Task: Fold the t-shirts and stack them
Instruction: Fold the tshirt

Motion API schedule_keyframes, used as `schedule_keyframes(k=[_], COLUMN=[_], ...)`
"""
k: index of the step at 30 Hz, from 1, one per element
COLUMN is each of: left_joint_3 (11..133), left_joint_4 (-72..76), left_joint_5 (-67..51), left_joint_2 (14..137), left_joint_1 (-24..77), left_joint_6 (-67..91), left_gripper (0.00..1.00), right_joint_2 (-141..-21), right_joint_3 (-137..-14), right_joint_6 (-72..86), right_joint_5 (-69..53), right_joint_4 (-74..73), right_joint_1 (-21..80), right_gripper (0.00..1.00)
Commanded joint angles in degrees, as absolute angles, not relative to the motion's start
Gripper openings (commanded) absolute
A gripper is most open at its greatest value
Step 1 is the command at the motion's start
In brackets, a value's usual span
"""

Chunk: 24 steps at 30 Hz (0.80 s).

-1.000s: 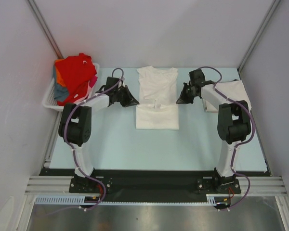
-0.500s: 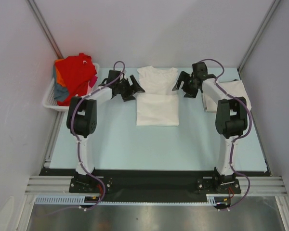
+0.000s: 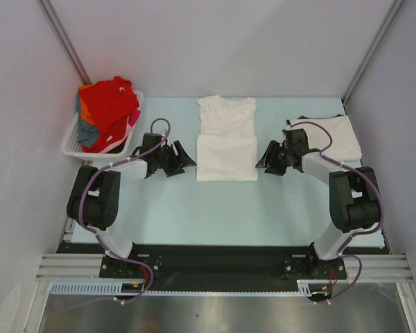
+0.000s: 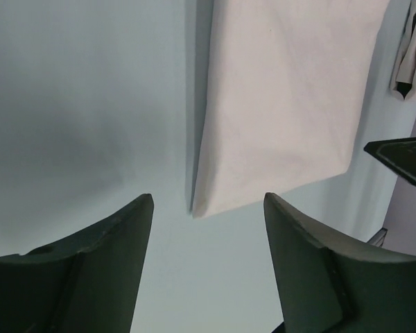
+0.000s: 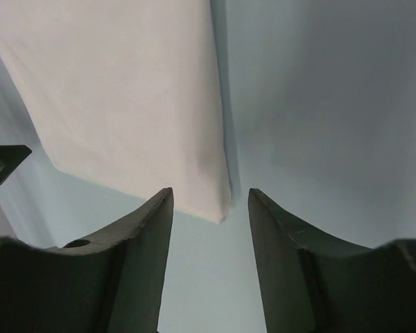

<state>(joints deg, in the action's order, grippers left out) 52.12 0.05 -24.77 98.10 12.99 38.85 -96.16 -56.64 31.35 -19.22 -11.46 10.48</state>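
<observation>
An off-white t-shirt (image 3: 226,118) lies flat mid-table, its lower part (image 3: 226,159) folded up over its body. My left gripper (image 3: 182,159) is low at the fold's near left corner, open and holding nothing. The left wrist view shows that cloth corner (image 4: 277,104) just ahead of the left gripper (image 4: 208,198). My right gripper (image 3: 263,159) mirrors it at the near right corner, also open. In the right wrist view the right gripper (image 5: 211,191) has the shirt (image 5: 125,90) in front. A folded white t-shirt (image 3: 329,135) rests at the back right.
A white slatted basket (image 3: 73,142) at the back left holds a heap of red, orange, blue-grey and pink t-shirts (image 3: 107,111). Grey walls close in the table on three sides. The arms' bases sit at the near edge.
Both grippers carried the shirt's lower edge up toward the collar, opened and let go, then drew back toward me to the near corners of the fold.
</observation>
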Motion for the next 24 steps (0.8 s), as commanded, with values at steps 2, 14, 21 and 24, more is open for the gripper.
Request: schedule_keyframes(k=[2,14,21,24], left_joint_3=[46.42,43.42,43.07,42.98], left_joint_4=[9.31,15.64,16.61,17.75], left_joint_5=[-27.24,-28.65,-27.51,-27.68], left_joint_2=[95.71,99.93,102.04,103.36], left_joint_1=[13.62,16.08,17.67,17.84], left_joint_6=[40.25,43.86,44.47,45.26], left_gripper=[0.65,0.61,0.53,0.5], right_joint_2=[-94.48,-97.37,-99.93,-101.16], right_joint_3=[-53.18,-48.87,-47.9,-47.9], right_joint_6=[31.9,34.01,34.63,35.07], right_joint_5=[-22.41,-22.32,-23.12,-23.82], right_joint_4=[-5.89,-2.03,1.49,2.46], right_joint_1=[11.86,13.71,13.62,13.62], right_gripper=[0.51,0.45,0.34,0.24])
